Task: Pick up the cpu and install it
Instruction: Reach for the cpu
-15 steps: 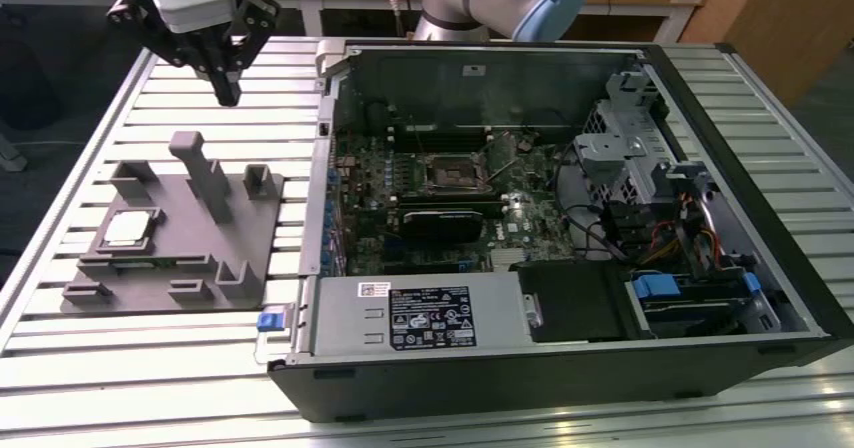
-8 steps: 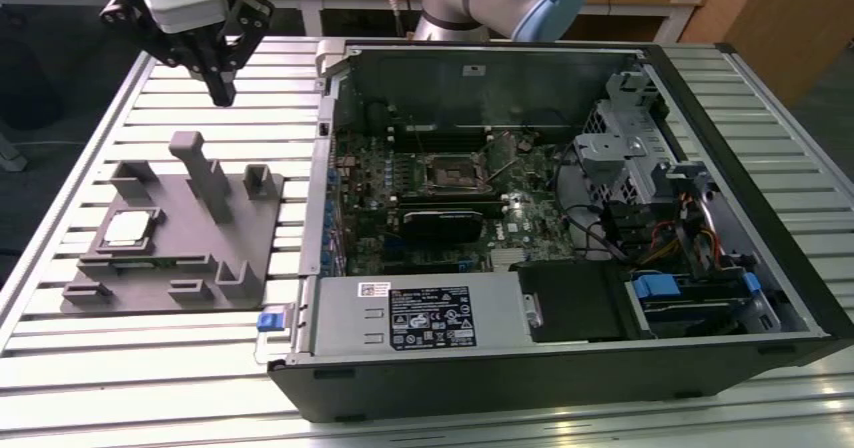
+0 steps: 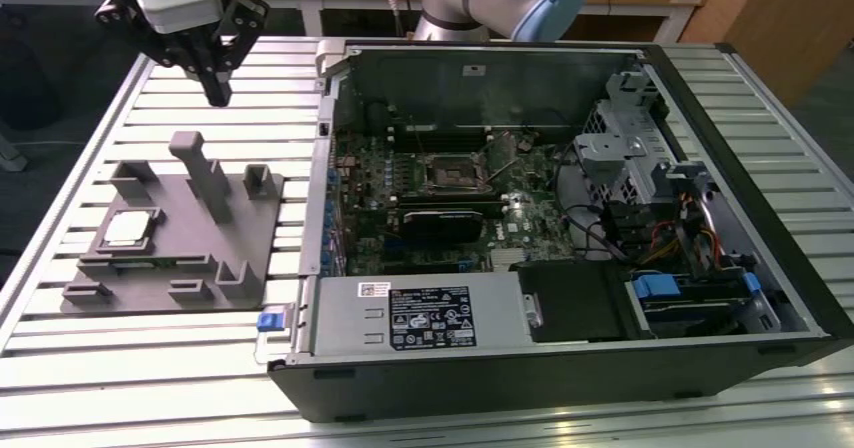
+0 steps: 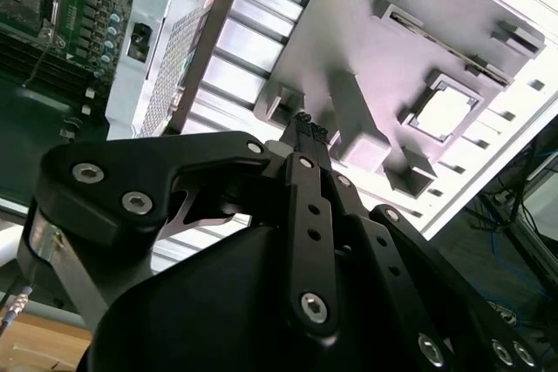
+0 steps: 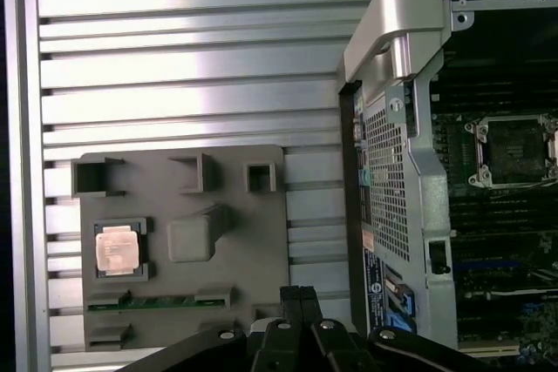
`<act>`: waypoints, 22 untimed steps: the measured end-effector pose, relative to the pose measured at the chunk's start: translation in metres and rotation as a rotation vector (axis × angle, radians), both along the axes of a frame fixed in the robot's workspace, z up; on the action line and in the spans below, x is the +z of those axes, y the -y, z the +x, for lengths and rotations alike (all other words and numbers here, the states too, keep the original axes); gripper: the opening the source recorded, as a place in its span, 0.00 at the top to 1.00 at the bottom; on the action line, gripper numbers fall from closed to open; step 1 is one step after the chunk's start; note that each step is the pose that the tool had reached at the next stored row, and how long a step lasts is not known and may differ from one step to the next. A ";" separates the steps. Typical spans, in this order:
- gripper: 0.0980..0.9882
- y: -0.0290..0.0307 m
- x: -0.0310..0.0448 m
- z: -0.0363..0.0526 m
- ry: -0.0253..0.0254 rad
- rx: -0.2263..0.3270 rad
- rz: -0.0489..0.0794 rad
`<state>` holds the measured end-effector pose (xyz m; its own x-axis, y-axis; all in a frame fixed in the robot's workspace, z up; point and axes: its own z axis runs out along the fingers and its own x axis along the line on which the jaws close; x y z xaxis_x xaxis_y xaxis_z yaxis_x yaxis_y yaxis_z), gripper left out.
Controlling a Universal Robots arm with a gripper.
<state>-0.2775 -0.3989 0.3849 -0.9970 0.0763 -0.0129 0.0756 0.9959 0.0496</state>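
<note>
cpu: seated in a pocket of the grey fixture, below the gripper and well apart, toward the exterior view's left
gripper: fingers together, empty, hovering over the slatted table
motherboard socket: apparently vacant, on the gripper's opposite side
step: judged as approach, pickup not yet done
next move's demand: likely parted fingers, centred squarely over the chip

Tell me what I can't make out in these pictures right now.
Exterior view: the socket contacts are too small to judge.
First wrist view: the cpu underside is hidden, lying flat in the grey fixture.
First wrist view: the claw covers one corner of the fixture.
Exterior view: the arm is cut off by the top edge.
</note>
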 end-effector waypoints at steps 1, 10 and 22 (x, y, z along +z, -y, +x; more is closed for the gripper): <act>0.99 0.0000 0.0000 -0.0005 0.0000 0.000 0.000; 0.99 0.0000 -0.0004 -0.0084 0.0000 0.000 0.000; 0.99 0.0000 -0.0007 -0.0179 0.0000 0.000 0.000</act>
<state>-0.2954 -0.3989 0.3842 -0.9970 0.0763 -0.0129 0.0756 0.9959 0.0497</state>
